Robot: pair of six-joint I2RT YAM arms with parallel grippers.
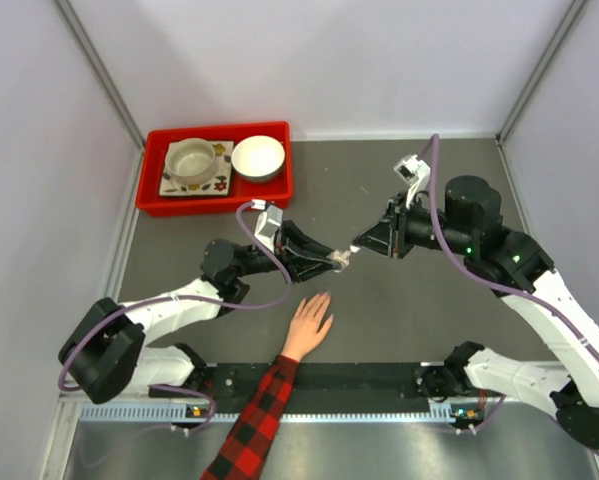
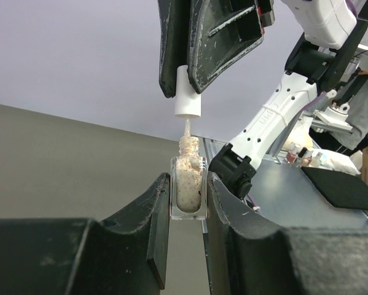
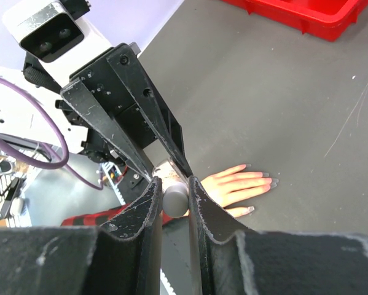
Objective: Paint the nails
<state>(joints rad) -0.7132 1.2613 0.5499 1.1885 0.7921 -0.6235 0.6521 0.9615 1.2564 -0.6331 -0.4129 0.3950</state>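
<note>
Left hand (image 1: 333,260) clamped on polish bottle (image 2: 188,184); right hand (image 1: 360,245) pinches white brush cap (image 2: 187,98) just above bottle mouth. Nails (image 3: 273,182) flat on surface (image 1: 409,310), near, below both hands, apart.

Body check. Both of my arms have white shells on the long links, on the left arm (image 1: 169,300) and the right arm (image 1: 564,300) alike, with black joint housings and black bases. A purple cable (image 1: 432,170) runs along each.

My left gripper (image 1: 331,258) and right gripper (image 1: 363,242) are matte black and wedge-shaped. The fingers (image 2: 153,246) are scuffed and flecked pale. Small screw heads (image 3: 148,92) dot the side plates.

Wrist camera (image 3: 45,27) — white block, two dark lenses. Dark lettering (image 2: 265,114) on one white link — unreadable.
</note>
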